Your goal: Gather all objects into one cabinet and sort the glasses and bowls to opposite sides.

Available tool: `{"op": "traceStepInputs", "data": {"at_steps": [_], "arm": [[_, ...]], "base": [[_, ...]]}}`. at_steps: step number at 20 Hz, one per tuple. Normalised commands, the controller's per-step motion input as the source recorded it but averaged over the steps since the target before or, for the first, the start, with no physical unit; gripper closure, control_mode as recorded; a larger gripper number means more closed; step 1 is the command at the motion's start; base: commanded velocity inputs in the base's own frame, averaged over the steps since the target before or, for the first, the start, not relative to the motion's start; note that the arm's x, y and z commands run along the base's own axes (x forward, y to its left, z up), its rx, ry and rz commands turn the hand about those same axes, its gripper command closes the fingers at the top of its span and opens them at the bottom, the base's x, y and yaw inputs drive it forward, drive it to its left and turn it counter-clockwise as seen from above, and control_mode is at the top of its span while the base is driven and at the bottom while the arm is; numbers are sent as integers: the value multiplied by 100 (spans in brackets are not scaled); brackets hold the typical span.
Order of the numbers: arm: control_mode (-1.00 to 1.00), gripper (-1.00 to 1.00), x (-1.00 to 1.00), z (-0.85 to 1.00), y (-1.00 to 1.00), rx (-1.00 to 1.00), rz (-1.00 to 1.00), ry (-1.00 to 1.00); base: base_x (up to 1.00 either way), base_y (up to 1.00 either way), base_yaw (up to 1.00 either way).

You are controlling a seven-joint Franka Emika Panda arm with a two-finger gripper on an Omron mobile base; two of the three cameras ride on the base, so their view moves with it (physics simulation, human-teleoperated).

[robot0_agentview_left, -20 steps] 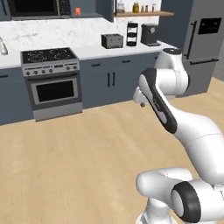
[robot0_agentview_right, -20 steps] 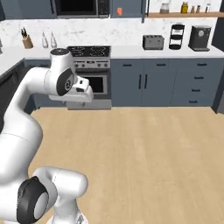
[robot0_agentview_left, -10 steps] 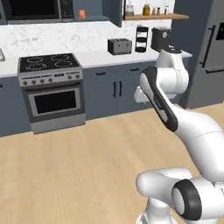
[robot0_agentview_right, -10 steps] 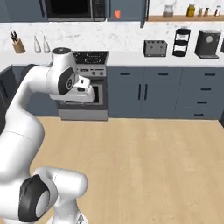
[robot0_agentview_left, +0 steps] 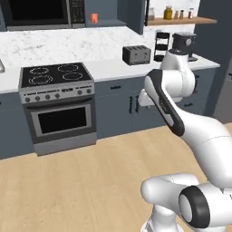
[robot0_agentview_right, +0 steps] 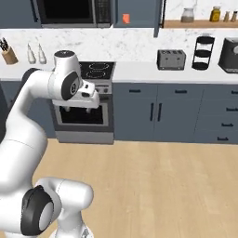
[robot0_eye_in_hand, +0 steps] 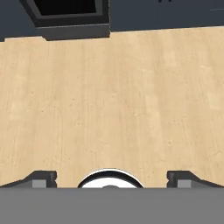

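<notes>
My gripper (robot0_eye_in_hand: 111, 177) hangs above bare wood floor (robot0_eye_in_hand: 113, 100), in front of the stove (robot0_agentview_left: 59, 106). Its fingers (robot0_eye_in_hand: 41, 178) stand wide apart, holding nothing.

Small orange mug (robot0_agentview_left: 94, 17) under cabinet (robot0_agentview_left: 105, 9).

Light wood floor (robot0_eye_in_hand: 112, 96); slate cabinets (robot0_agentview_right: 153, 111); seemingly speckled white counter (robot0_agentview_left: 108, 68).

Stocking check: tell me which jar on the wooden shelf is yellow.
The second jar from the left; the larger jar beside it is pale grey.
</notes>
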Motion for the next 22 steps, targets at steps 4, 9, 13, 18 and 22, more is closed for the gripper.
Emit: {"op": "traceStepInputs", "data": {"at_steps": [4, 9, 13, 18, 22], "arm": [[100, -100, 0, 0, 0, 0, 0, 0], [100, -100, 0, 0, 0, 0, 0, 0], [100, -100, 0, 0, 0, 0, 0, 0], [100, -100, 0, 0, 0, 0, 0, 0], [100, -100, 0, 0, 0, 0, 0, 0]], "base": [[100, -2, 0], [100, -30, 5], [92, -40, 18], [77, -51, 17], [80, -21, 3]]}}
